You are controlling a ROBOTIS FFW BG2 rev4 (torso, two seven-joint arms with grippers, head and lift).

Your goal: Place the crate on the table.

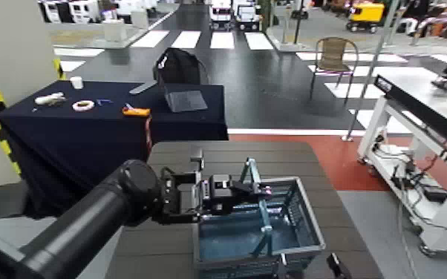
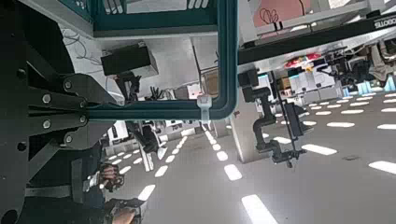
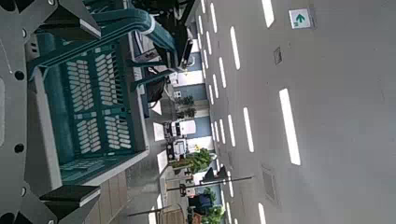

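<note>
Crate (image 1: 260, 234): blue-grey, near edge of the dark slatted surface (image 1: 234, 159), centre-right. Left gripper (image 1: 250, 191): clamped on the crate's hoop handle (image 1: 255, 176) over its middle. Right gripper (image 1: 336, 265): near right corner; fingers open.

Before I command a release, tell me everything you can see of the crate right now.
The crate is a blue-grey plastic basket with slotted lattice sides, a pale rim and thin hoop handles that stand up. It looks empty and sits upright and level over the near part of the dark slatted table; whether its base touches the top cannot be seen. The left gripper is at a raised handle, over its middle. The right gripper is at its near right corner, mostly out of the head view.
</note>
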